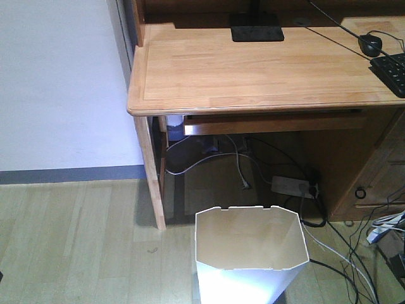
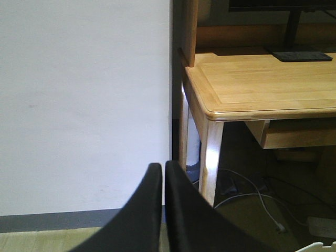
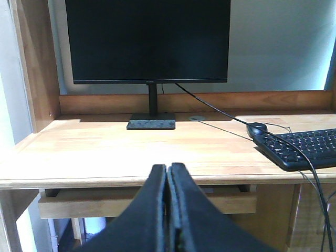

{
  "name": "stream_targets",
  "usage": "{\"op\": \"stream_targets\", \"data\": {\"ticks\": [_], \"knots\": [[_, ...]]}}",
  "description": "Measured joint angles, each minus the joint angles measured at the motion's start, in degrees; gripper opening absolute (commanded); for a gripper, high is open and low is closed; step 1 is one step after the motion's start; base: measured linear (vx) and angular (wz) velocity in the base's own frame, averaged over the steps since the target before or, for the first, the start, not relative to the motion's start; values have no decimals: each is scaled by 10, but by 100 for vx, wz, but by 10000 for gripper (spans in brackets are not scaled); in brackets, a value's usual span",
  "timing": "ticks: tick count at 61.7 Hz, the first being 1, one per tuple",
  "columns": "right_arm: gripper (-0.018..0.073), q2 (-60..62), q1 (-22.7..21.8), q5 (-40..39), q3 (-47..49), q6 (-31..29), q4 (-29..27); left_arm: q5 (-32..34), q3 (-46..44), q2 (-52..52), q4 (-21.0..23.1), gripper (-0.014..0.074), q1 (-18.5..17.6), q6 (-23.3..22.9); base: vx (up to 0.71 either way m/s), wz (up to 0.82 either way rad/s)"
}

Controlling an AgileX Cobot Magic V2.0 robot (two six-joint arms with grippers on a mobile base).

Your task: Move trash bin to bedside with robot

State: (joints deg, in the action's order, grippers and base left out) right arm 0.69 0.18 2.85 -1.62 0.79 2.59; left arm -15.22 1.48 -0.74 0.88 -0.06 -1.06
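Observation:
The white trash bin (image 1: pixel 250 250) with a cut-corner rim and cream inside stands on the wooden floor at the bottom of the front view, just before the desk. A sliver of its rim (image 2: pixel 317 247) shows at the bottom right of the left wrist view. My left gripper (image 2: pixel 164 170) is shut and empty, pointing at the white wall beside the desk leg. My right gripper (image 3: pixel 168 170) is shut and empty, pointing at the desk front. Neither gripper shows in the front view. The bed is out of view.
A light wooden desk (image 1: pixel 253 69) with a monitor (image 3: pixel 149 42), keyboard (image 3: pixel 304 147) and mouse (image 1: pixel 370 43) fills the far side. Its leg (image 1: pixel 150 171) stands left of the bin. Several cables and a power strip (image 1: pixel 291 185) lie under it. A white wall (image 1: pixel 60 82) is at left.

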Motion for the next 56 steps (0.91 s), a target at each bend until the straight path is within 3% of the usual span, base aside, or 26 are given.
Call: {"op": "stream_targets", "data": {"ticks": [56], "knots": [[-9,0,0,0,0,0,0,0,0,0,0,-7,0,0,0,0]]}}
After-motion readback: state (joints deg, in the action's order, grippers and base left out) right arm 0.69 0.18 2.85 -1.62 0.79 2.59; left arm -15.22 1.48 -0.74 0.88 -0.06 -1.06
